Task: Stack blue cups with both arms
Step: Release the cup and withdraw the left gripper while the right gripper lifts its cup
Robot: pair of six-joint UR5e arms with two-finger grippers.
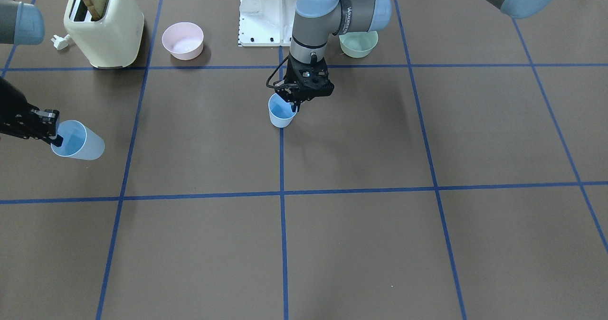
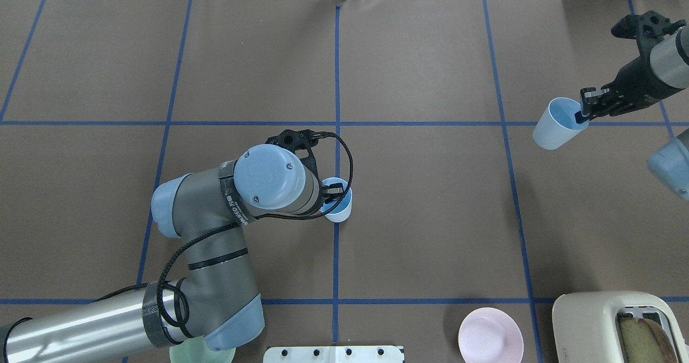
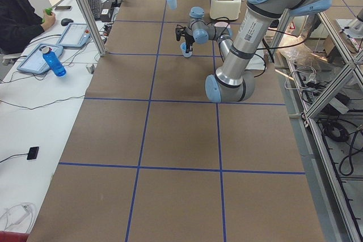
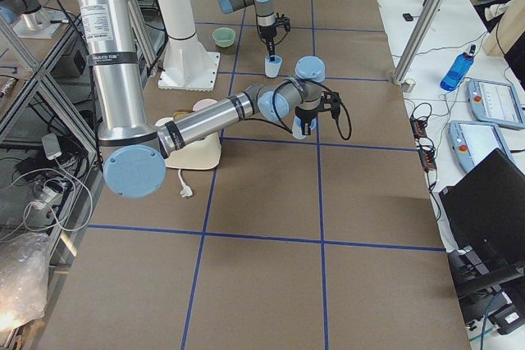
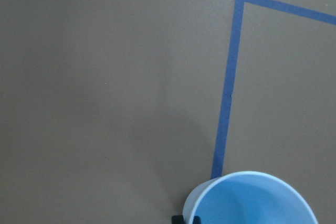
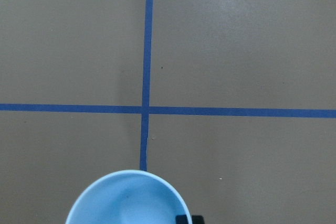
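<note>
- Overhead exterior view: the left gripper [image 2: 331,193] points down at the middle of the table, and its fingers are closed on the rim of the centre cup [image 2: 340,206]. One finger is inside the mouth and the other is against the outer wall.
- The centre cup is upright on the blue tape line [image 2: 336,83] running away from the robot. Its base touches the table [image 2: 420,217].
- The left wrist view shows a black fingertip [image 5: 186,219] pressed to the outside of that cup's rim, with the bright blue inside open to the camera.
- The right gripper [image 2: 583,112] is far out on the robot's right and pinches the wall of the side cup [image 2: 557,126] the same way, one finger dipping inside the mouth.
- The side cup is well apart from the centre cup. It hangs clear of the table.
- Near the robot's base are a cream toaster [image 2: 613,325] and a pink bowl [image 2: 490,336] on its right and a green bowl [image 1: 358,43] on its left, none touched by a gripper.
</note>
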